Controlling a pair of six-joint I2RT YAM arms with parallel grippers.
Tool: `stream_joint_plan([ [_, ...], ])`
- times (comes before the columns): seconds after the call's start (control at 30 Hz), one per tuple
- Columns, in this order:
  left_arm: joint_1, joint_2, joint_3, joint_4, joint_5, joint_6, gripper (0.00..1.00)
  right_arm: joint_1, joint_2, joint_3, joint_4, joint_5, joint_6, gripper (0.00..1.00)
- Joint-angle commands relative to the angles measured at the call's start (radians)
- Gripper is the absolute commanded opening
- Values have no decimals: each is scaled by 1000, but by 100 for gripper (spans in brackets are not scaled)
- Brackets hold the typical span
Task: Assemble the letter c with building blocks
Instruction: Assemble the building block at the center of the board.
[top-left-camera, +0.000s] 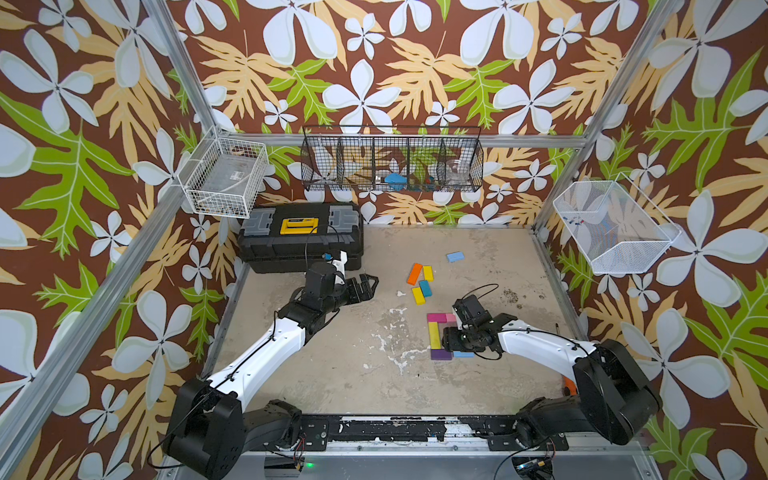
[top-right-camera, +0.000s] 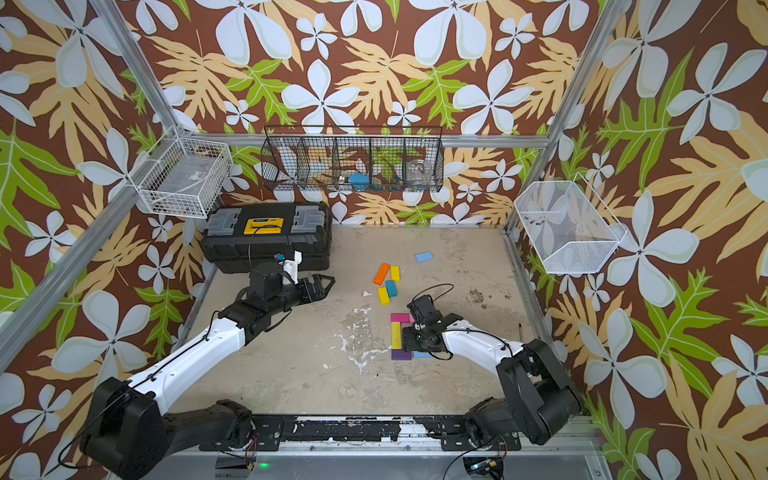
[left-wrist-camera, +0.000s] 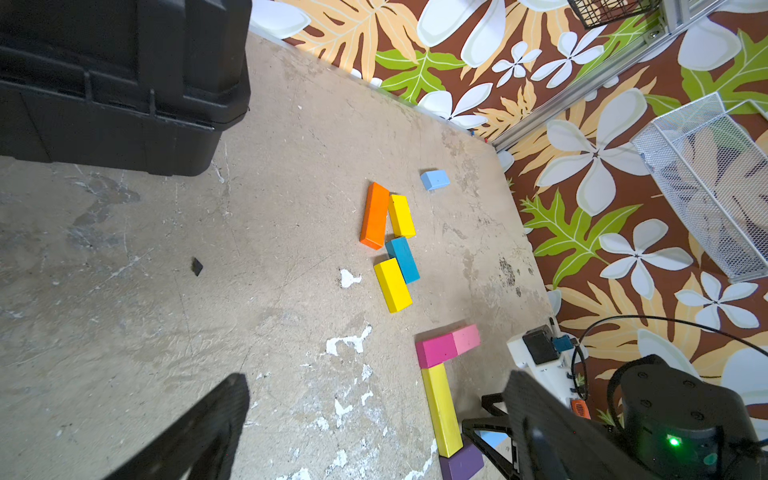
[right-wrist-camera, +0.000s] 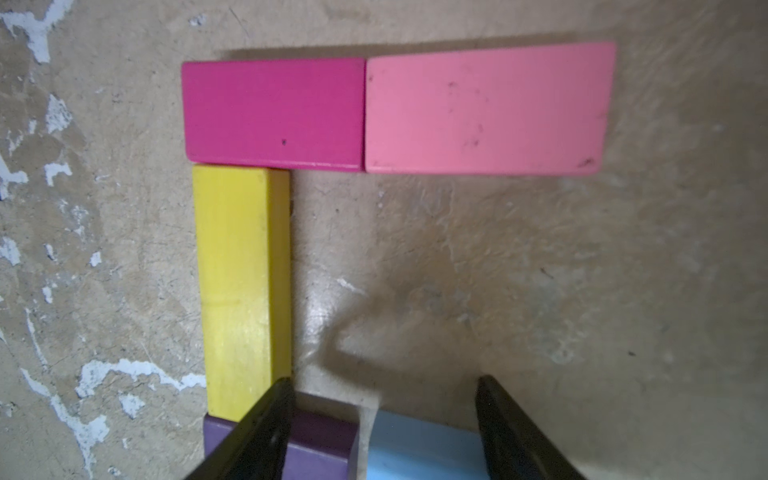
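Tabletop (top-left-camera: 332, 365): right end effector (right-wrist-camera: 384, 386) partly hides light-blue block (right-wrist-camera: 419, 449).

Blocks (top-left-camera: 434, 336) form a C (flat); loose blocks (top-left-camera: 414, 274) beyond.

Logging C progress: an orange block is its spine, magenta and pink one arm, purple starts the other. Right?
No: the spine is a yellow block, per the right wrist view. The magenta block and pink block form one arm; the purple block starts the other.
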Motion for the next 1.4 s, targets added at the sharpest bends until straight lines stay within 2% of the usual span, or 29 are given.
stream_joint_plan([
  [0.0, 2, -2, -1, 12, -2, 5, 100, 0, -8, -12, 16, -15, 9, 71],
  [0.57, 2, -4, -17, 23, 0, 0, 100, 0, -43, -38, 24, -42, 27, 71],
  [1.37, 2, -7, -23, 28, 0, -3, 100, 1, 38, 8, 65, -137, -12, 70],
])
